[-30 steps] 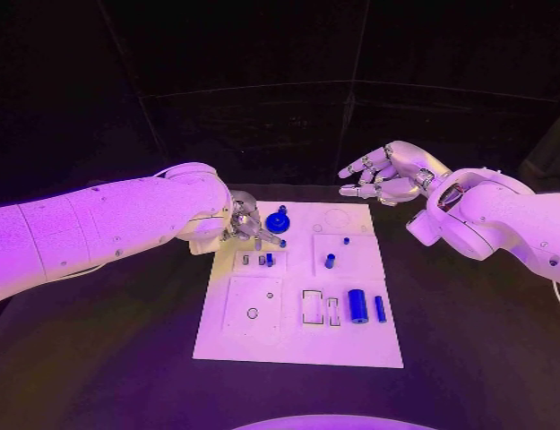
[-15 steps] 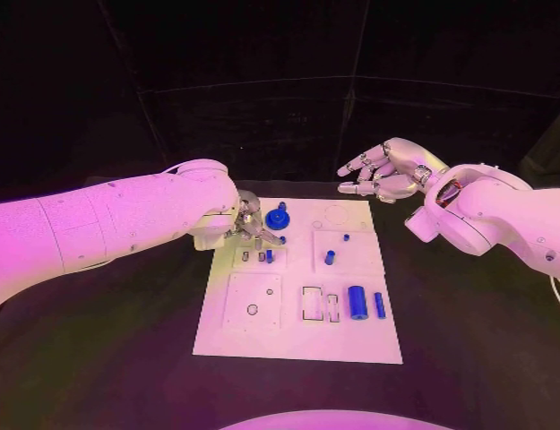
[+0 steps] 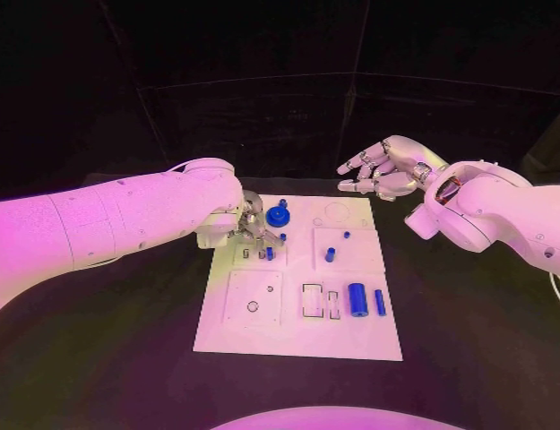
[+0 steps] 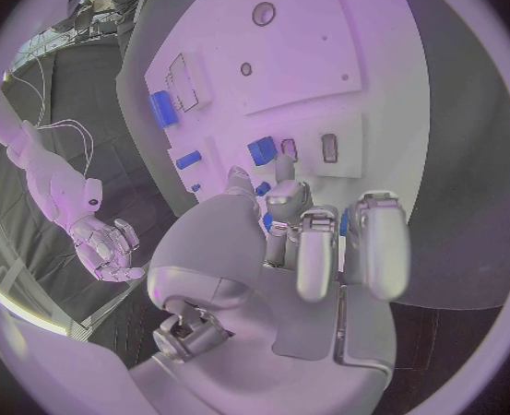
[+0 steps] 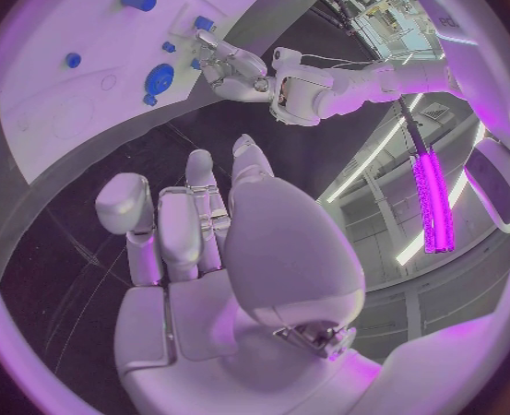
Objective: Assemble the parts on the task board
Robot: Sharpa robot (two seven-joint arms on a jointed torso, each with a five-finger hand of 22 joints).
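Fingers of left hand [image 3: 245,228] curled down on task board [image 3: 299,345], grip unclear; blue knob [image 3: 279,217] just beside, blue cylinder [image 3: 357,298] further off. Right hand [image 3: 385,170] open, off-board.

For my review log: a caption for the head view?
Left robot hand works over the white board; right robot hand hovers beyond it.

Left hand [image 3: 247,226] fingertips hide small part beneath; grip unclear.

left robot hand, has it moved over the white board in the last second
Yes, slightly. The left robot hand has shifted to the right over the white board, still left of the round blue part.
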